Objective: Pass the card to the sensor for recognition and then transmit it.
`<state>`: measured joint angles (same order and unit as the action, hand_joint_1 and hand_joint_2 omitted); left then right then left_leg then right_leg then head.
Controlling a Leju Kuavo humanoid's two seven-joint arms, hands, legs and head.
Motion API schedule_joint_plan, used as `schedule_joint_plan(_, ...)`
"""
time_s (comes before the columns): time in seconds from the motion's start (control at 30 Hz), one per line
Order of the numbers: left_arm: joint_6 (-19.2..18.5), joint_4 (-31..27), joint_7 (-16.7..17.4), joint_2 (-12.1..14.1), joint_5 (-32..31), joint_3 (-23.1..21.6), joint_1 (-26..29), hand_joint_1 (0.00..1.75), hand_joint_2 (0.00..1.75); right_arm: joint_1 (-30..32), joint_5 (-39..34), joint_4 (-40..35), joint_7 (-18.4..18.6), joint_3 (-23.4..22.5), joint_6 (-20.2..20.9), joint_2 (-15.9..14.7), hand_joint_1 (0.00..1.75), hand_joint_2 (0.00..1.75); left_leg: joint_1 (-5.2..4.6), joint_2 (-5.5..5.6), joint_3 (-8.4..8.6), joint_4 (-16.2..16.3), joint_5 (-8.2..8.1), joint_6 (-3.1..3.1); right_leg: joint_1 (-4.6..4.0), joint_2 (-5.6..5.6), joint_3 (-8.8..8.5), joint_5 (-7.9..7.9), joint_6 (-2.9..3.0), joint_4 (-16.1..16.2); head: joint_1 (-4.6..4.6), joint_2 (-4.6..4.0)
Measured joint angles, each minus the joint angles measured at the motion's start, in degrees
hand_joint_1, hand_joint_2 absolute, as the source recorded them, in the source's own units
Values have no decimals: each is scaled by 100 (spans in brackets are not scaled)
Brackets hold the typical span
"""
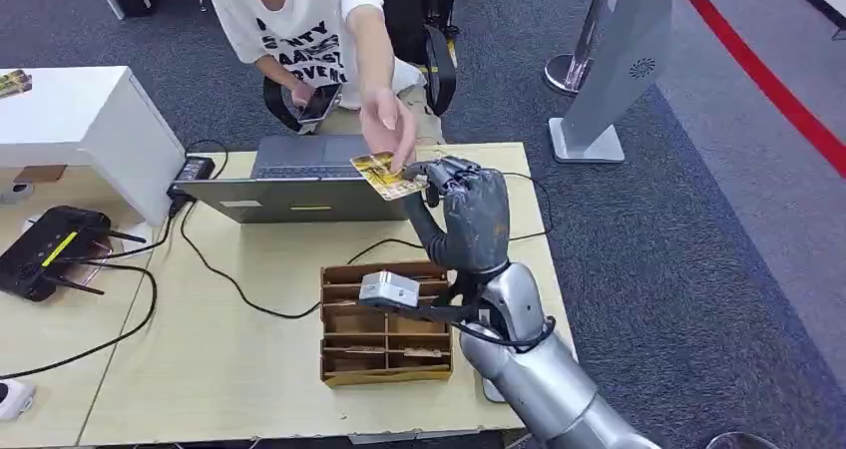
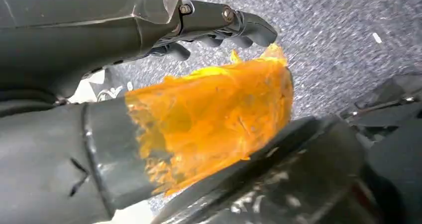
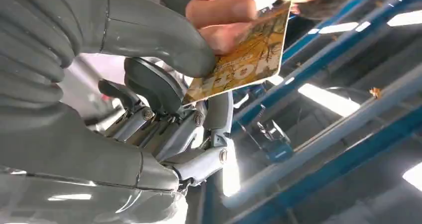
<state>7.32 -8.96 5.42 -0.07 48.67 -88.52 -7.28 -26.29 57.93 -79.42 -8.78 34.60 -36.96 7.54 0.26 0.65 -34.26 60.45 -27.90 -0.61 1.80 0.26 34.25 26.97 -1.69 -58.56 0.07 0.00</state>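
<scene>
Card [image 1: 384, 176] pinched at the tips of right hand [image 1: 469, 210], thumb on one face and fingers [image 3: 154, 87] on the other, raised above the table [image 1: 249, 369] near the laptop [image 1: 289, 185]. Also gripped on its far edge by a person's hand [image 1: 389, 125], reaching from across the table. Sticks out past the robot's fingertips toward the person. Left hand [image 2: 99, 30] over grey carpet, fingers extended; not closed on anything. Cardboard tray [image 1: 384, 334] just below the right forearm.

Even bright overhead light, ceiling-strip glare, soft blurred wrist views
</scene>
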Motion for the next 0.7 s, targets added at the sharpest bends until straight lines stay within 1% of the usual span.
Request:
schedule_joint_plan(0.07,-15,0,4,0,-30,0,-12,0,0,-124,170,291,69,-28,-2,24,175,175,0,2,-1,0,1,2,0,-2,0,0,0,0,0,0)
schedule_joint_plan(0.1,-17,0,7,0,-33,0,-12,0,0,-168,223,411,92,-37,-4,37,171,175,0,1,0,0,1,2,0,-1,1,0,0,-1,-2,0)
schedule_joint_plan(0.13,-20,0,7,0,-35,0,-12,0,0,-188,247,496,105,-55,-9,42,136,175,0,2,-1,0,1,2,0,-1,1,0,0,0,0,0)
schedule_joint_plan(0.17,-22,0,7,0,-35,0,-12,0,0,-202,275,572,109,-74,-11,42,0,175,0,2,-2,0,1,3,0,-2,1,0,0,-1,0,0)
schedule_joint_plan(0.23,-22,0,9,0,-33,0,-11,0,0,-217,327,692,146,-79,-9,44,0,175,0,1,-3,0,1,3,0,-1,3,0,0,-1,0,0)
schedule_joint_plan(0.27,-22,0,7,0,-33,0,-12,0,0,-217,338,725,155,-79,-2,44,0,0,0,1,-3,0,1,3,0,-1,3,1,0,-1,0,0)
schedule_joint_plan(0.3,-20,0,7,0,-31,0,-13,0,0,-217,327,780,184,-79,9,50,0,0,0,1,-3,0,0,3,0,-1,3,1,0,0,0,0)
schedule_joint_plan(0.37,-9,0,7,0,18,0,-8,0,0,-205,71,867,172,-79,61,65,0,0,0,2,-4,0,0,3,0,-2,5,2,0,0,0,0)
schedule_joint_plan(0.4,-4,0,2,0,42,0,-5,0,0,-177,-108,885,107,-79,94,77,0,0,0,2,-4,0,0,3,0,-2,5,3,1,0,0,0)
schedule_joint_plan(0.43,0,0,-4,0,79,0,0,0,0,-123,-416,896,-36,-78,176,83,0,0,0,2,-4,0,-2,5,0,-2,5,3,1,0,-2,0)
schedule_joint_plan(0.5,20,0,-9,0,153,0,6,0,0,41,-1257,830,-350,-76,536,118,0,0,0,2,-4,0,-2,5,-2,-2,4,3,1,0,0,0)
schedule_joint_plan(0.53,28,0,-11,0,175,0,9,0,0,141,-1590,784,-452,-70,710,135,0,0,0,2,-5,0,-2,5,-2,-2,5,3,1,0,0,0)
schedule_joint_plan(0.6,41,0,-11,0,203,0,13,0,0,281,-1900,728,-588,-48,891,166,0,0,0,1,-5,-1,-1,5,-2,-1,6,3,1,0,0,0)
schedule_joint_plan(0.63,46,0,-13,0,232,0,13,0,0,356,-2304,661,-689,-37,1140,177,0,0,0,1,-4,-1,-1,5,-4,-1,5,3,1,0,-2,0)
schedule_joint_plan(0.7,61,0,-20,0,293,0,16,0,0,567,-3480,416,-923,-11,1734,190,0,0,0,3,-6,-1,-1,5,-6,-3,5,3,2,0,0,0)
